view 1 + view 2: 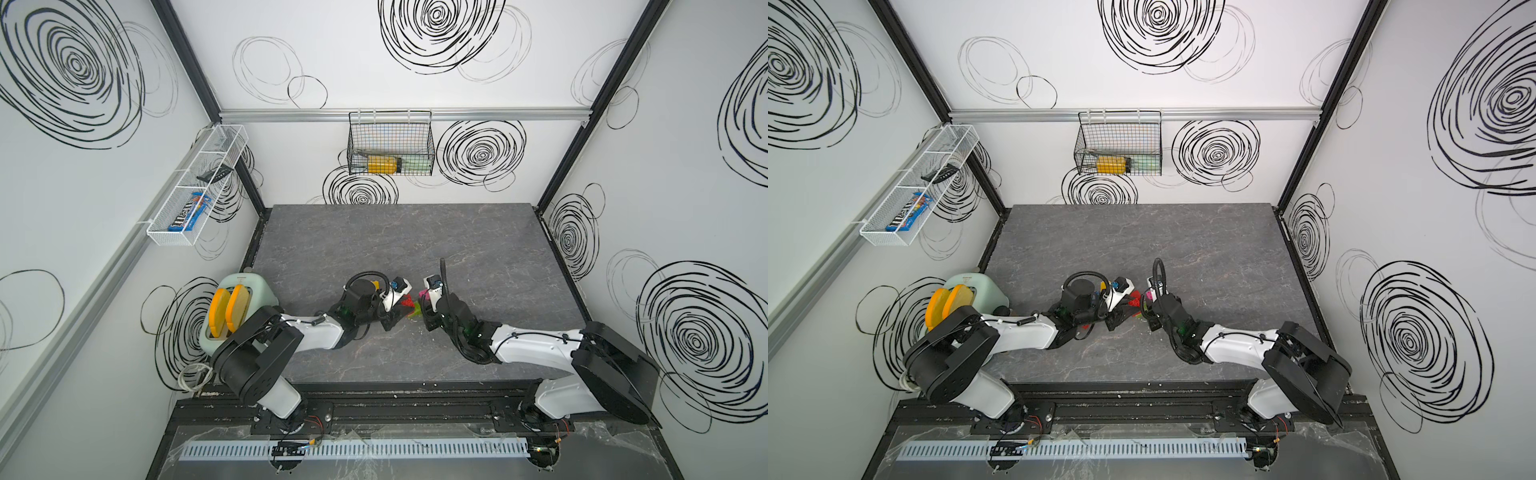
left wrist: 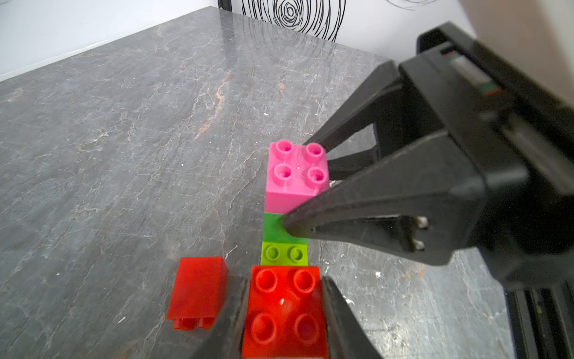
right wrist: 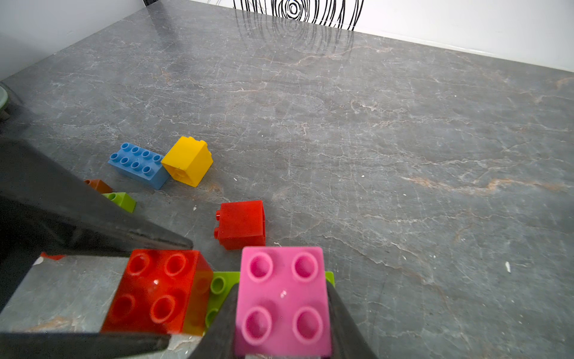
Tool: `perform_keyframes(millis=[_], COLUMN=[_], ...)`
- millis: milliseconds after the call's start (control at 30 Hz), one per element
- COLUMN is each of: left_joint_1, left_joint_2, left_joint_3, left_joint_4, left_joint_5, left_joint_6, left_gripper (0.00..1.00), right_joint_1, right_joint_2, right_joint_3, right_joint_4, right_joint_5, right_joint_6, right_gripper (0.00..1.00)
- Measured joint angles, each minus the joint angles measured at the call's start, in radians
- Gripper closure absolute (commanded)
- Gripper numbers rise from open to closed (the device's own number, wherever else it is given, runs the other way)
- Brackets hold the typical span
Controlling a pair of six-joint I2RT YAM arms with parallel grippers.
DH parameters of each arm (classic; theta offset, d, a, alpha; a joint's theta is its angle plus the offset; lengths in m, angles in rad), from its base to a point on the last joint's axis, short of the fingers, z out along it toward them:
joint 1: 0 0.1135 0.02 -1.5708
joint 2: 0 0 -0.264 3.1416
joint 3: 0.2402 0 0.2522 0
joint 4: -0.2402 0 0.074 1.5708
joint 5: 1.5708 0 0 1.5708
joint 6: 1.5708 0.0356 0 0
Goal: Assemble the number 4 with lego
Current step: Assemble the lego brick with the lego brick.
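The lego lies mid-table between my two arms. My left gripper point(image 2: 284, 298) is shut on a red four-stud brick point(image 2: 284, 310) that stands on one end of a lime green brick point(image 2: 284, 253). On the other end of that green piece is a darker green brick topped by a pink four-stud brick point(image 3: 282, 301), and my right gripper point(image 3: 281, 298) is shut on it. The right gripper's black fingers point(image 2: 357, 211) reach in from the side. A second red brick point(image 2: 197, 290) lies loose on its side close by. In both top views the wrists hide most of the cluster point(image 1: 411, 305) point(image 1: 1134, 305).
Loose yellow point(image 3: 188, 160), blue point(image 3: 136, 163), orange point(image 3: 97, 185) and small lime point(image 3: 121, 200) bricks lie beyond the left gripper. A mint toaster point(image 1: 245, 291) with yellow slices stands at the table's left edge. Wire baskets hang on the back wall point(image 1: 390, 143) and left wall point(image 1: 195, 187).
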Motion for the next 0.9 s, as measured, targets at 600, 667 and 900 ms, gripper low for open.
perform_keyframes(millis=[600, 667, 900], left_joint_1=[0.019, 0.013, 0.000], left_joint_2=[-0.009, 0.012, 0.076], left_joint_3=[-0.097, -0.097, -0.098], left_joint_4=[0.274, 0.280, 0.317], left_joint_5=[-0.017, -0.018, -0.020], left_joint_6=[-0.120, -0.119, -0.119], left_gripper=[1.00, 1.00, 1.00], right_joint_1=[0.000, 0.000, 0.000], right_joint_2=[-0.002, -0.002, -0.002], right_joint_3=[-0.001, -0.002, -0.002], right_joint_4=[0.000, 0.000, 0.000], right_joint_5=[-0.002, -0.003, -0.003], right_joint_6=[-0.003, -0.003, -0.004], right_gripper=[1.00, 1.00, 1.00])
